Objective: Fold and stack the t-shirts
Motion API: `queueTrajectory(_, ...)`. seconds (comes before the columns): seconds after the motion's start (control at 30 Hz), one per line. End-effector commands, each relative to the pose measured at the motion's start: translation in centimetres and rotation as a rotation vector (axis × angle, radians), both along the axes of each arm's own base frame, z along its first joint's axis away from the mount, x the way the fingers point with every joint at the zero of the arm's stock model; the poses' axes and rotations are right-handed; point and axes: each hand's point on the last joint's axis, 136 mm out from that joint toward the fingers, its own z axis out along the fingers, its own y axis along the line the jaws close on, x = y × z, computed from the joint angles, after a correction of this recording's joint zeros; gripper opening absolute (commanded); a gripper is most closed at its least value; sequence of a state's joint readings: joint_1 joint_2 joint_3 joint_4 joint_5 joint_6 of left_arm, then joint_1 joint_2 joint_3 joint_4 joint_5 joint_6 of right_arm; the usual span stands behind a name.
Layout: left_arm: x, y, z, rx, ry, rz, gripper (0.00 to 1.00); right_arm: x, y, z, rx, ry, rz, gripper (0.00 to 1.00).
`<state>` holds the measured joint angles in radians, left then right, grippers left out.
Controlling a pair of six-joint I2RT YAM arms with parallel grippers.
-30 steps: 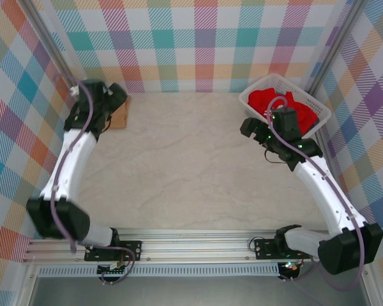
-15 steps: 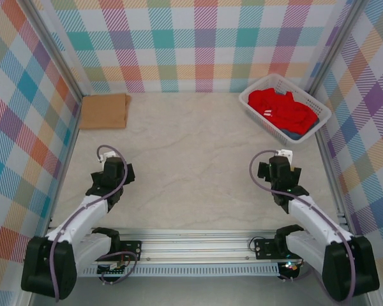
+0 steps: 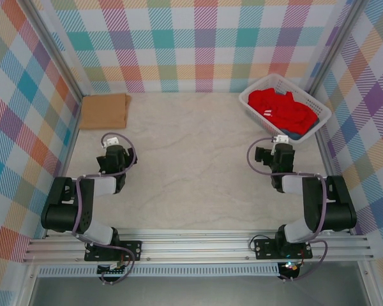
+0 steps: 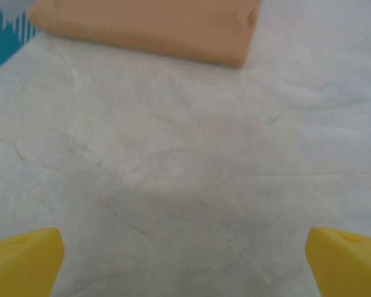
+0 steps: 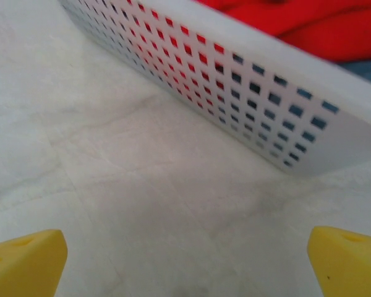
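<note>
Top external view: far to the left of the white lattice basket (image 3: 258,85), across the whole width of the bench (image 3: 191,166) and level with it against the back wall, the tan-orange t-shirt (image 3: 104,111) lies folded flat into a neat rectangle, plain side up. Nearer the camera than that shirt and well left of the basket, the left end effector (image 3: 113,155) hangs low over bare bench with its arm folded back on itself. In the left wrist view its two yellow fingertips (image 4: 21,263) sit at the bottom corners, spread wide with nothing between them (image 4: 185,266), and the folded edge of the tan-orange t-shirt (image 4: 148,28) runs along the top, well apart from the fingers. The middle of the bench between the arms is pale, marbled and bare. Further right, the right end effector (image 3: 279,150) sits just in front of the basket's near corner, close to it but not touching. The right wrist view shows its yellow fingertips (image 5: 25,260) likewise spread wide and holding nothing (image 5: 185,263), with the basket's perforated white wall (image 5: 247,80) slanting across the top of the frame. Inside the basket the bright red t-shirt (image 3: 281,108) lies crumpled and unfolded, heaped up to the rim; its red cloth (image 5: 321,25) shows above the wall and through the holes.
</note>
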<state>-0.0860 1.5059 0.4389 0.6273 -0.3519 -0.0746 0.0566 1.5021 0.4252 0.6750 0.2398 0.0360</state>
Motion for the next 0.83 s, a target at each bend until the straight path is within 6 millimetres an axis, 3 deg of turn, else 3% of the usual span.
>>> queueTrajectory(0.0,-0.1,-1.5,2.2,0.013,-0.166,-0.086,1.00,0.3,1.1,2.3,0.027,-0.199,0.075,1.00)
queueTrajectory(0.03,0.0,-1.3,1.2,0.022,-0.160,-0.074,1.00,0.0,1.1,2.0,0.034,-0.170,0.076,1.00)
queueTrajectory(0.07,0.6,-1.4,1.6,0.025,-0.196,-0.077,1.00,0.1,1.1,2.1,0.035,-0.173,0.076,1.00)
queueTrajectory(0.13,1.2,-1.4,0.6,0.001,-0.092,-0.090,1.00,0.6,1.0,1.7,0.035,-0.138,0.070,1.00)
queueTrajectory(0.8,1.1,-1.5,0.9,0.008,-0.110,-0.089,1.00,0.9,0.8,1.7,0.044,-0.129,0.062,1.00)
